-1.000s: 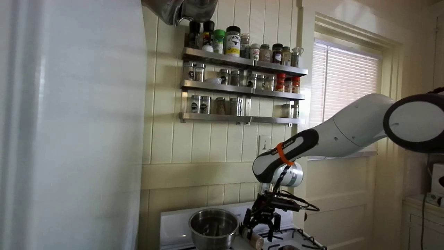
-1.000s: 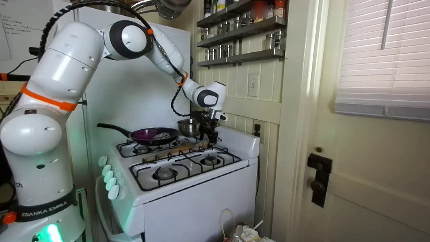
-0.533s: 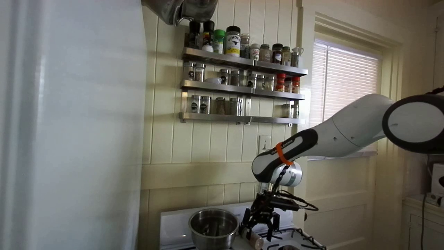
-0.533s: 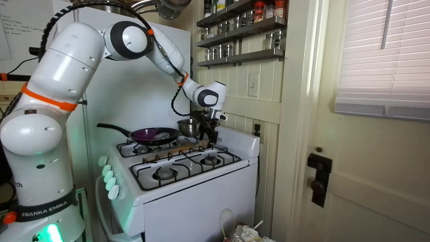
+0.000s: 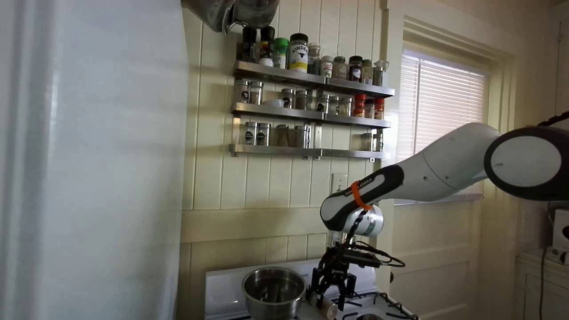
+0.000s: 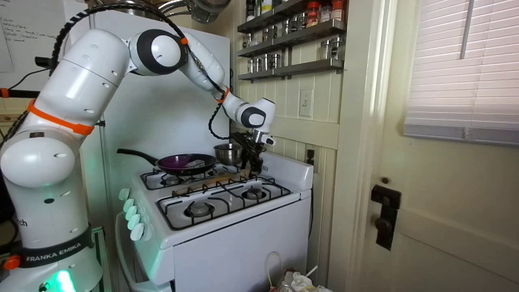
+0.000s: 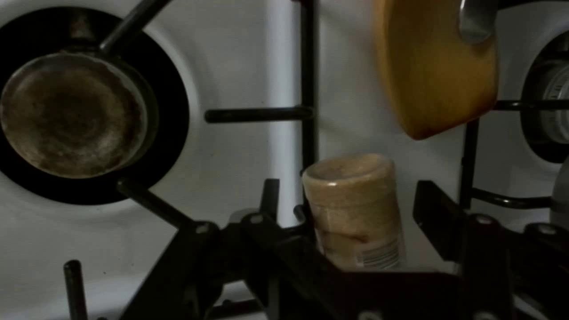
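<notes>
A jar (image 7: 355,218) with tan-brown contents and a barcode label lies on its side on the stove, with its round base toward the top of the wrist view. It also shows in both exterior views (image 5: 329,309) (image 6: 245,173). My gripper (image 7: 348,195) is open with one finger on each side of the jar. A gap shows between the jar and each fingertip in the wrist view. The jar's near end is hidden behind the gripper body. The gripper also shows in both exterior views (image 5: 327,300) (image 6: 251,165), pointing down at the stove.
A steel bowl (image 5: 272,306) stands beside the gripper. The white stove (image 6: 243,239) has black grates and a burner (image 7: 73,115). A wooden utensil (image 7: 438,75) lies near the jar. A black pan (image 6: 209,164) holds a purple bowl (image 6: 175,162). Spice shelves (image 5: 280,150) hang above.
The arm and gripper have shifted slightly left in an exterior view, so the fingers sit a little differently about the jar. The jar and bowl look unmoved.
</notes>
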`<action>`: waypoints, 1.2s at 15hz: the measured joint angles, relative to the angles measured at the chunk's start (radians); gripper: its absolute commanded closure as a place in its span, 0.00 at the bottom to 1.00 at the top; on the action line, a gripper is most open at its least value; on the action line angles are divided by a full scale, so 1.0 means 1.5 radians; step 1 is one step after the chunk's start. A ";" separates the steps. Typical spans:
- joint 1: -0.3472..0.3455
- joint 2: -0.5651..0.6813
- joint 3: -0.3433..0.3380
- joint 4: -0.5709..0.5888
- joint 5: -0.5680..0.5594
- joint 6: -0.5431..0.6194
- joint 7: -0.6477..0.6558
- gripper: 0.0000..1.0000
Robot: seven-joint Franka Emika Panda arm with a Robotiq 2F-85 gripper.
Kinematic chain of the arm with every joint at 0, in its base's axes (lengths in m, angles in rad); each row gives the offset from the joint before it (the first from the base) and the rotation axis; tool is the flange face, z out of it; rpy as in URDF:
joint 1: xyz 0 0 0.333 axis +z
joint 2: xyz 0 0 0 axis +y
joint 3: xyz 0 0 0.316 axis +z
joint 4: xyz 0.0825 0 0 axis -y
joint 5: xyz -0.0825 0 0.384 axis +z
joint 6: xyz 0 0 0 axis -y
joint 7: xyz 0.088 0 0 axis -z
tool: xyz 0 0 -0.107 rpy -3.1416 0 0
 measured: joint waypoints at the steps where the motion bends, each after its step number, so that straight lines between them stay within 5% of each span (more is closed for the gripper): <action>1: 0.000 0.003 0.000 0.006 0.000 -0.006 0.000 0.49; 4: 0.000 0.009 0.000 0.016 0.001 -0.019 0.000 0.72; 13: 0.001 0.005 0.005 0.024 0.004 -0.027 -0.001 0.75; 18: 0.015 -0.078 0.008 -0.041 -0.022 0.042 0.007 0.75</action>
